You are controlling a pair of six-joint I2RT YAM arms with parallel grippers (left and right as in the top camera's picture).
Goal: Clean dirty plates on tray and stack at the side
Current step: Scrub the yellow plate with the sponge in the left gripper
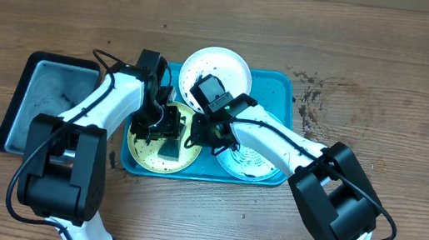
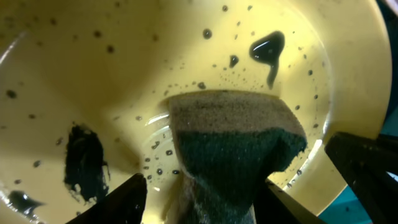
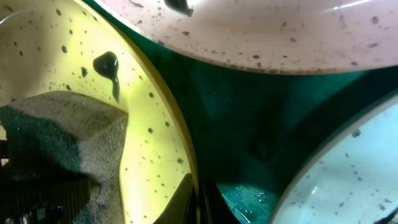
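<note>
The turquoise tray holds three dirty plates: white at the back, yellow-green front left, pale mint front right. My left gripper is closing on a dark sponge that presses on the yellow-green plate, which is speckled with black blobs. My right gripper is shut on the yellow-green plate's right rim. The right wrist view also shows the sponge, the white plate, the mint plate and the tray floor.
A smaller black tray with some grime lies left of the turquoise tray. Dark specks dirty the wooden table to the right of the tray.
</note>
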